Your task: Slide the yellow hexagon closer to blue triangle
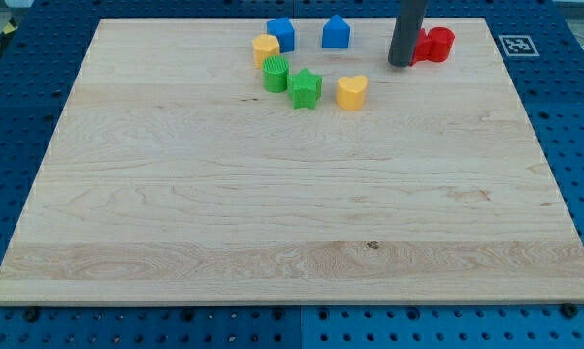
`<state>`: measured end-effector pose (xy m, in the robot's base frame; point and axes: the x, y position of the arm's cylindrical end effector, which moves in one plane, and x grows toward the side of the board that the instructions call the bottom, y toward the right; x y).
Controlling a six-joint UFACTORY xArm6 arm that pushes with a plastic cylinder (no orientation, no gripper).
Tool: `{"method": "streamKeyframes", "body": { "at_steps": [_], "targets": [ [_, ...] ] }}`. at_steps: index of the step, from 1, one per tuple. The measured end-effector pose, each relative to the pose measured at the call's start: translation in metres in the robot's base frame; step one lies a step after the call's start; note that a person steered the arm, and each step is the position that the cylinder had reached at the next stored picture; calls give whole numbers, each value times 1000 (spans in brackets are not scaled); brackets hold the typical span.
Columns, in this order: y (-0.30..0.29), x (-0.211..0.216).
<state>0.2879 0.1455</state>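
The yellow hexagon (266, 48) lies near the view's top, left of centre, touching a blue cube-like block (281, 34) at its upper right. The blue triangle (337, 32) stands apart further right, near the board's top edge. My tip (401, 64) rests on the board right of the blue triangle, against the left side of the red blocks (434, 45). It is well right of the yellow hexagon and touches neither it nor the triangle.
A green round block (275, 74) lies just below the yellow hexagon, with a green star (306, 88) at its lower right. A yellow heart (351, 91) lies below the blue triangle. The wooden board (273, 213) sits on a blue perforated table.
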Motion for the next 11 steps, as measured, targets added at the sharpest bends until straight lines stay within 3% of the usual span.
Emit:
{"method": "streamKeyframes", "body": {
  "at_steps": [3,6,8,11],
  "targets": [
    [-39,-8],
    [-154,-8],
    [-176,-40],
    [-263,-41]
  ]
}}
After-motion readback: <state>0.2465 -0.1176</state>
